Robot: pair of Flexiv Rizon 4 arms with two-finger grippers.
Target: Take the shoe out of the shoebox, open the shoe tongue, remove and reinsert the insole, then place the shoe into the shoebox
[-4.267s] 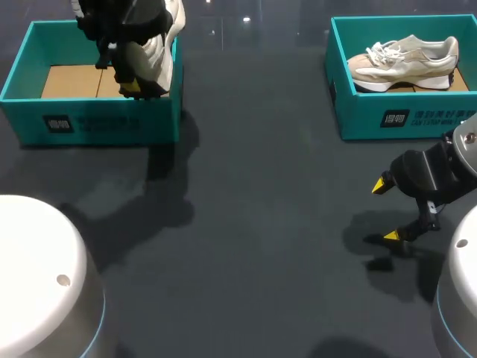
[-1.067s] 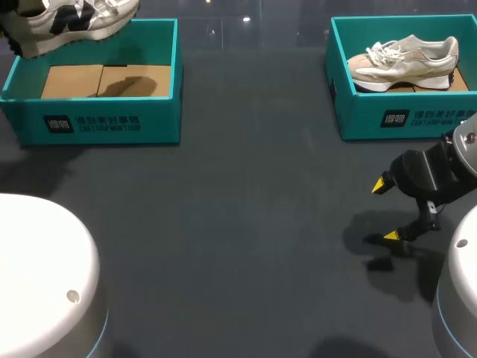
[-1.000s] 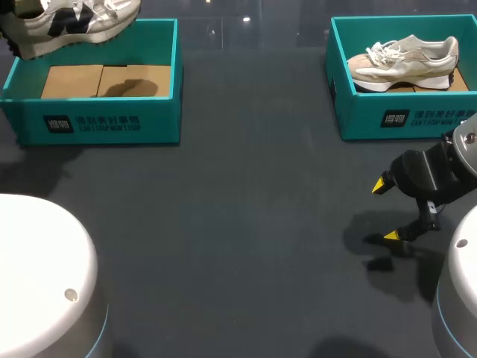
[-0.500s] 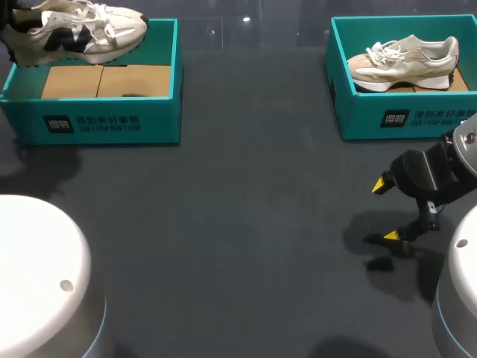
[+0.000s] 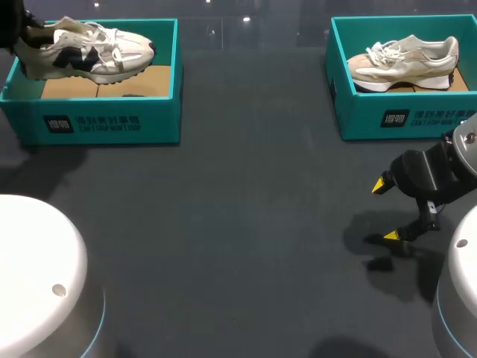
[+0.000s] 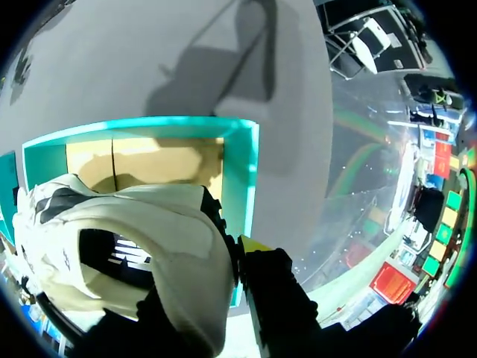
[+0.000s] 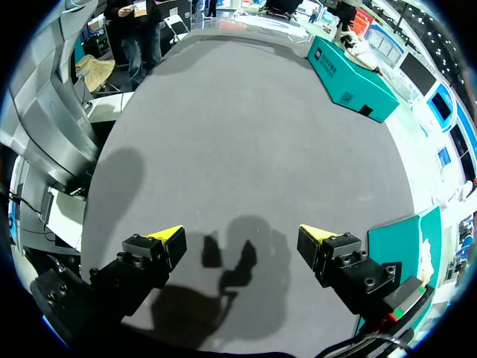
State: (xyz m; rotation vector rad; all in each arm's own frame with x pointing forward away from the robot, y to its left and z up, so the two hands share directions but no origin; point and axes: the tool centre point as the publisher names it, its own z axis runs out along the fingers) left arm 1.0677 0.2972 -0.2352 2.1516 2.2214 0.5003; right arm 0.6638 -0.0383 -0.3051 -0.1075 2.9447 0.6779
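Left tool (image 6: pixel 237 261) clamped on the heel of the shoe (image 5: pixel 86 51), which hangs level over the left shoebox (image 5: pixel 97 123), sole apparently not down. Box step in hand (out or back in, can't say). Next: keep toe clear of the wall. Second finger hidden behind heel. Right tool (image 5: pixel 386 210) gaping, low over counter (image 5: pixel 246 224).

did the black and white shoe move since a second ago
Yes. The black and white shoe has dropped lower and shifted right against the left shoebox, from above its back-left corner to over its cardboard floor.
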